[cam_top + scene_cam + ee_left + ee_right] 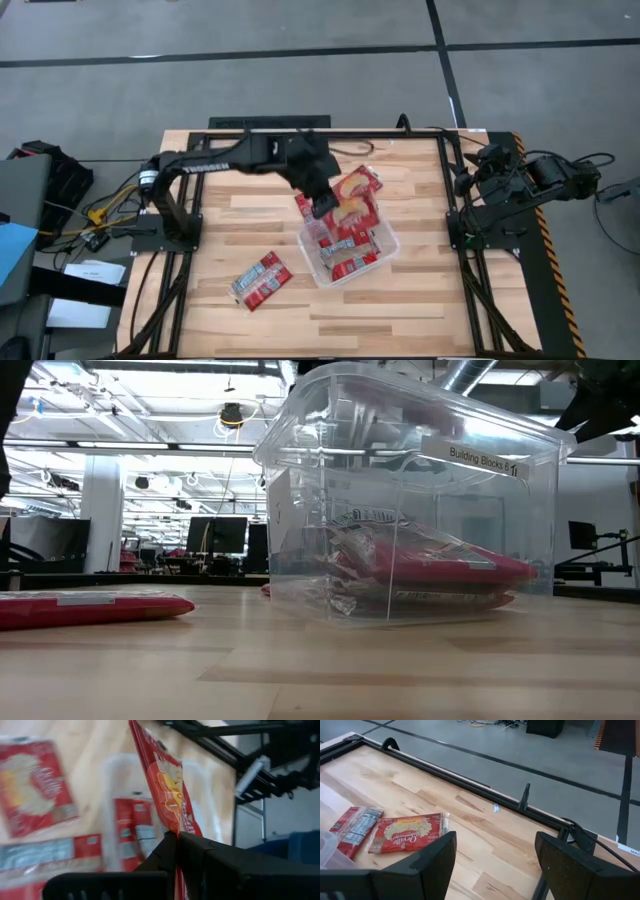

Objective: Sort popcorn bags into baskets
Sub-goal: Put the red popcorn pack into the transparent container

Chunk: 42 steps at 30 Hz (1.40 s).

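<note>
The clear basket point(386, 252) stands at mid-table with several red popcorn bags point(345, 252) lying flat inside; the low view shows them on its floor point(430, 565). My left gripper point(328, 208) hangs over the basket's far left corner, shut on another red and yellow popcorn bag point(352, 205). One bag point(262, 280) lies flat on the wood near the front left. Two more point(407, 836) point(352, 831) lie just beyond the basket. My right gripper point(495, 840) waits open at the table's right edge, with nothing between its fingers. My left gripper pinches one edge of the popcorn bag point(172, 831) between its two fingers point(192, 845). The fingers slant downward from the table's far left. The bag point(167, 785) sticks out past the fingertips, standing on edge, lifted clear above the basket.
A black frame point(440, 135) runs along the table's far and side edges. Bare wood lies along the front edge point(400, 320) and left of the basket. Cables and boxes point(60, 200) sit on the floor at the left.
</note>
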### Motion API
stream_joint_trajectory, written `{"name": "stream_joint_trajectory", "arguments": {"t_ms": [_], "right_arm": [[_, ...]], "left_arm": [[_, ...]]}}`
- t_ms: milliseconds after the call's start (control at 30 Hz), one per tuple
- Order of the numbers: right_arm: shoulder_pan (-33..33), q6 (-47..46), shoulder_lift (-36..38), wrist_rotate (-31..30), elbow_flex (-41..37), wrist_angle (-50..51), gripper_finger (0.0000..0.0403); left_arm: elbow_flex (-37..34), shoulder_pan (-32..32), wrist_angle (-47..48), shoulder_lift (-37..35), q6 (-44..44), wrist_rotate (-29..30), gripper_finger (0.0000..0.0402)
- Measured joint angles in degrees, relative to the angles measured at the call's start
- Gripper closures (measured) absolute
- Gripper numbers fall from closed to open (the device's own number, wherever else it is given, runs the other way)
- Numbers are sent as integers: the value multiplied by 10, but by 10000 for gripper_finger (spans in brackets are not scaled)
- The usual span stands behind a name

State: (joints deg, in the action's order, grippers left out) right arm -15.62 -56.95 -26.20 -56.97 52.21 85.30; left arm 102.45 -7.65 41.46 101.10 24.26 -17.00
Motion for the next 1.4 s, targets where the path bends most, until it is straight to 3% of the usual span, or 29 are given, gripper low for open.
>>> {"name": "stream_joint_trajectory", "arguments": {"t_ms": [267,500,667,933,1067,1267,1400], "right_arm": [[0,5,0,2,0,0,107],[0,5,0,12,0,0,107],[0,4,0,15,0,0,107],[0,4,0,15,0,0,107],[0,4,0,15,0,0,107],[0,4,0,15,0,0,107],[0,4,0,15,0,0,107]], "left_arm": [[-4,43,-12,28,22,99,401],[-43,44,-48,50,66,56,401],[-85,39,-57,50,95,55,401],[-90,23,-49,50,95,70,397],[-90,17,-37,50,85,53,359],[-75,-6,-12,50,60,35,254],[-46,-49,53,50,17,46,200]]}}
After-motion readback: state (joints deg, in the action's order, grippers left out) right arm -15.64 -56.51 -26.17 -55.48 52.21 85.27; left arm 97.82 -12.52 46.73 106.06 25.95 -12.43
